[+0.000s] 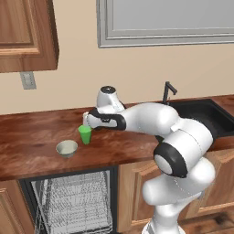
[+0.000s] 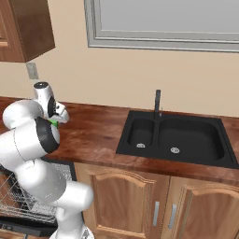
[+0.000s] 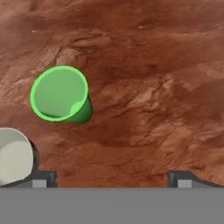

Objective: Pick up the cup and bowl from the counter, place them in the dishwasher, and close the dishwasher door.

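The fingers (image 3: 112,177) stand wide apart, holding nothing, above the bench (image 1: 36,132). The cup (image 1: 85,135) stands upright on it, just beside the bowl (image 1: 66,148), above the open dishwasher (image 1: 73,203).

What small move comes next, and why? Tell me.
Probably shift the open gripper sideways over the cup, then descend. In the hand view the cup stands upright on the counter, off-centre from the fingertips, nothing held, bowl beside it.
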